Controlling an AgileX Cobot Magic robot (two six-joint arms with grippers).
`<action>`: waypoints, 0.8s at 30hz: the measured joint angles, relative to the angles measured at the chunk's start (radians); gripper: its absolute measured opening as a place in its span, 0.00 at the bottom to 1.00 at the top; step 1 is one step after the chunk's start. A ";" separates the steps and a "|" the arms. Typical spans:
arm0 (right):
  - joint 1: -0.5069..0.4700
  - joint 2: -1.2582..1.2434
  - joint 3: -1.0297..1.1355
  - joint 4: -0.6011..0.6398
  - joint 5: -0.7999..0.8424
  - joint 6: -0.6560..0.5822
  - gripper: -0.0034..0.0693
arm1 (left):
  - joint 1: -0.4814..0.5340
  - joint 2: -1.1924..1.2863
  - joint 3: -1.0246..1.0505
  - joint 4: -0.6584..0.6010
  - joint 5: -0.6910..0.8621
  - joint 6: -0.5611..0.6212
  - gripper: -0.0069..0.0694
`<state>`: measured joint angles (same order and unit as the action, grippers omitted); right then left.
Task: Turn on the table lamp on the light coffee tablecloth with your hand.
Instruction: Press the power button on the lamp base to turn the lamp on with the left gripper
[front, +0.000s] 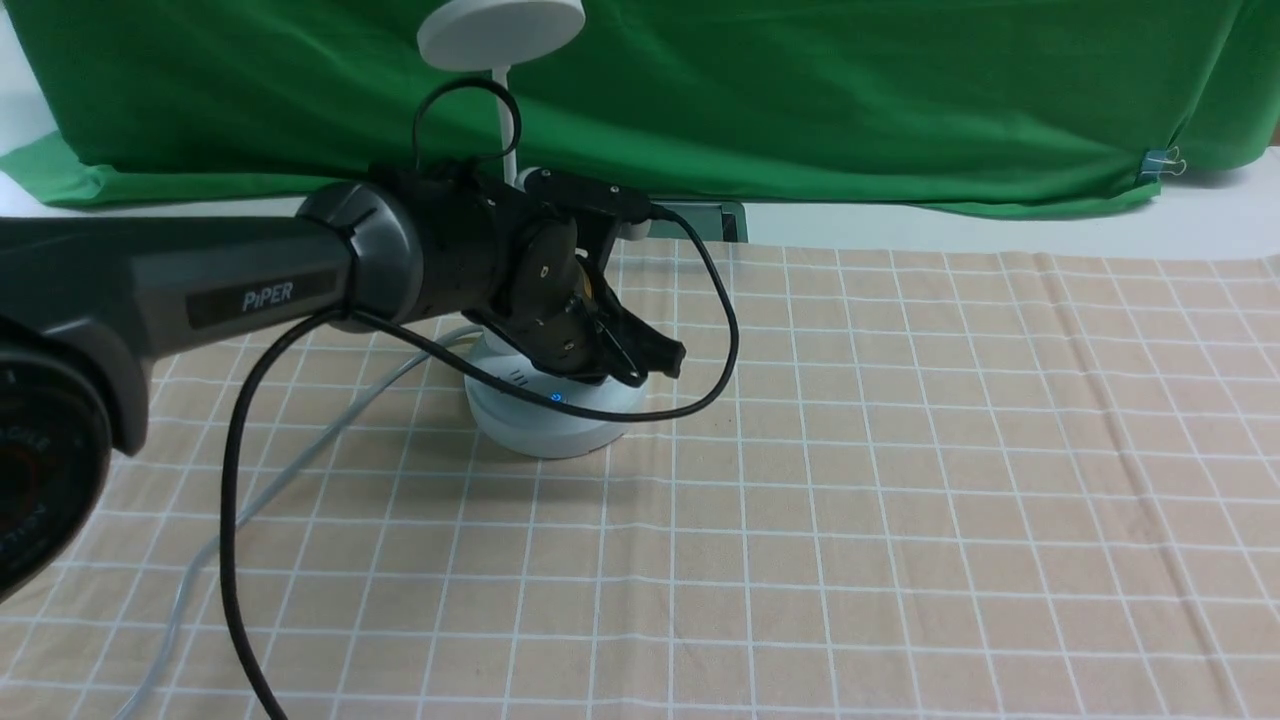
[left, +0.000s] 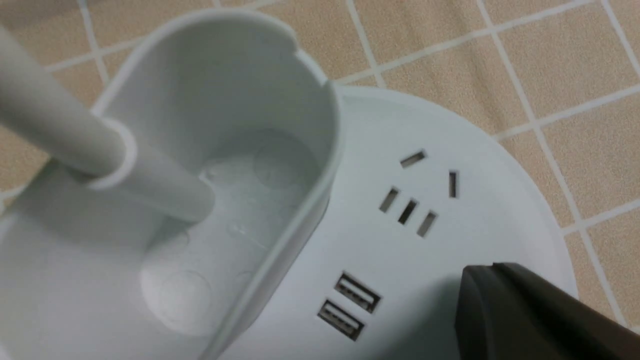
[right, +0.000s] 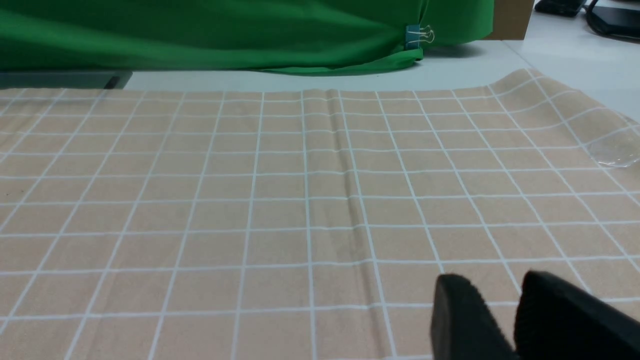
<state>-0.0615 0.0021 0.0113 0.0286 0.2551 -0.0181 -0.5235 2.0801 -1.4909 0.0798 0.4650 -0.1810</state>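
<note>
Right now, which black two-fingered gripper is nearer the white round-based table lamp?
Left. The left gripper hangs over the white table lamp, above its round base. The right gripper is apart, over the beige grid tablecloth, no lamp in its view.

Thick, matte dark-grey left arm (front: 150, 280) with a white "PiPER" label (front: 268, 297) on a black strip. Just beyond the label, a rounded grey collar (front: 375, 250), then a black wrist block with small screws and a brass-coloured glint. Thin black cables (front: 235, 480) looping above and below the label. Farther past the label, a black, wedge-fingered left end effector (front: 655, 365). Right end effector (right: 505, 310): two matte black, round-tipped fingers (right: 465, 320).
</note>
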 joint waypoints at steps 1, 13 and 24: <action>0.000 0.000 0.000 0.000 0.000 0.000 0.37 | 0.000 0.006 -0.002 -0.005 0.007 0.004 0.09; 0.000 0.000 0.000 0.000 0.000 0.000 0.37 | 0.000 0.014 -0.023 -0.009 0.052 0.051 0.09; 0.000 0.000 0.000 0.000 0.000 0.000 0.37 | -0.005 -0.131 0.024 -0.255 0.249 0.229 0.09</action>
<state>-0.0615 0.0021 0.0113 0.0286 0.2551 -0.0181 -0.5290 1.9491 -1.4672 -0.1752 0.7142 0.0479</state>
